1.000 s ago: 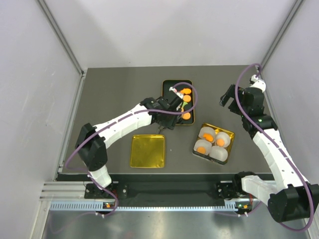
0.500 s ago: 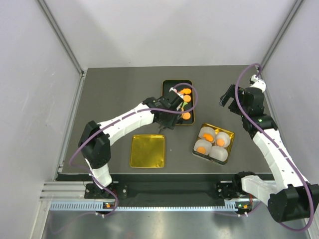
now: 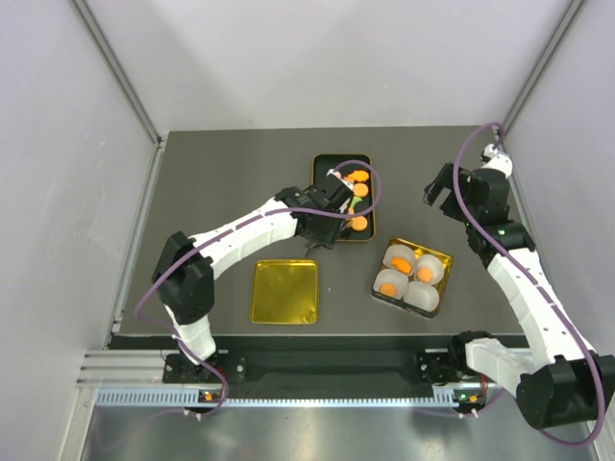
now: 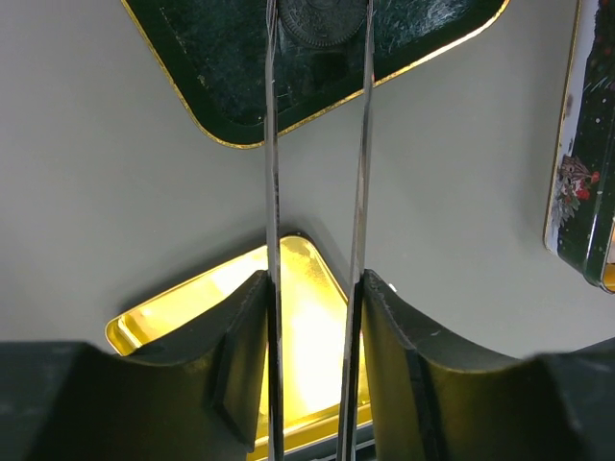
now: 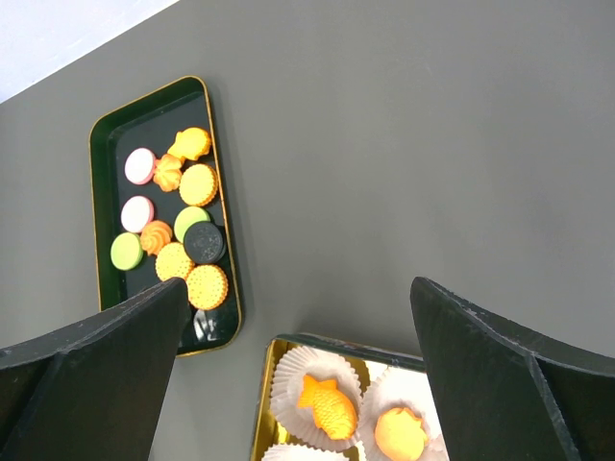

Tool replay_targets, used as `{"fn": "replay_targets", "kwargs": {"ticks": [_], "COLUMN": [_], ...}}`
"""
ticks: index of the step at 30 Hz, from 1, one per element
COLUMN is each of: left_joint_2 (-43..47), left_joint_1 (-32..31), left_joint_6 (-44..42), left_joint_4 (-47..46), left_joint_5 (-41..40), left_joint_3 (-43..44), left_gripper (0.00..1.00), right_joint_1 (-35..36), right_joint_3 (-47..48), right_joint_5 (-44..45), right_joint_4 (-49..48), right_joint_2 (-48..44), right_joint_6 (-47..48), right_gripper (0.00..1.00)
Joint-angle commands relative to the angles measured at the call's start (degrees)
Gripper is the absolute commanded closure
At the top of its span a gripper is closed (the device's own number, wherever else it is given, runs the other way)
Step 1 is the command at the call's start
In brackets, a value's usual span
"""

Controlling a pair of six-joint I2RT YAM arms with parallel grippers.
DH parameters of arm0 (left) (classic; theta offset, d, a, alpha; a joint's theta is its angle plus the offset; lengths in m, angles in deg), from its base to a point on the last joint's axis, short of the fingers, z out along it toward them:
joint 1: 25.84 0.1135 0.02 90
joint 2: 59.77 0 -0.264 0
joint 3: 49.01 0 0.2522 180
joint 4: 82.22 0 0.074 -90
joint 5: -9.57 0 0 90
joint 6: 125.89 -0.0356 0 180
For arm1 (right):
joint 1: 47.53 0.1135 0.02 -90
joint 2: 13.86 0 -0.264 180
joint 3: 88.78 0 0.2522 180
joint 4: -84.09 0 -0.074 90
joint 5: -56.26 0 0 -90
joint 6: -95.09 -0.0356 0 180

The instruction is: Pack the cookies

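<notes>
Left arm (image 3: pixel 240 235) extended forward and rightward; left gripper (image 4: pixel 320 29) has thin jaws narrowly parted. Right arm (image 3: pixel 524 279) reaches forward; right gripper (image 5: pixel 298 288) jaws spread wide.

Top camera hanging high over near edge, facing down and forward, taking in whole surface (image 3: pixel 211 173) from afar. Left wrist camera riding low, close over surface, peering past gold lid (image 4: pixel 309 317) toward dark tray (image 4: pixel 231 67) edge. Right wrist camera sitting high, looking down on same tray's cookies (image 5: pixel 199 182) and cup tin (image 5: pixel 261 403). All three sharing tray.
</notes>
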Motion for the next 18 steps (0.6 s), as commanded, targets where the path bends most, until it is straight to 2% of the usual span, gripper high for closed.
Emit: {"fn": "replay_targets", "kwargs": {"ticks": [1,5,18], "left_joint_2": [0.4,0.8,4.4], "left_joint_1": [0.2,0.3,0.3], "left_joint_6": [-0.4,-0.5,-1.1], "left_joint_4": [-2.8,-2.5,-0.2], "left_joint_5": [0.3,0.2,-1.8], "left_joint_3": [-0.6,-0.2,2.0], "left_gripper": [0.58,0.62,0.64], "right_joint_1": [-0.9,-1.0,-1.0], "right_joint_3": [-0.1,-0.3,-0.3], "right_joint_5": [-0.2,-0.1,-0.3], "right_joint_4": [-2.9,-3.0,-3.1], "right_joint_2": [-1.5,-1.6,-1.3], "right_joint_6": [0.2,0.3,0.2], "right_gripper": [0.00,0.00,0.00]}}
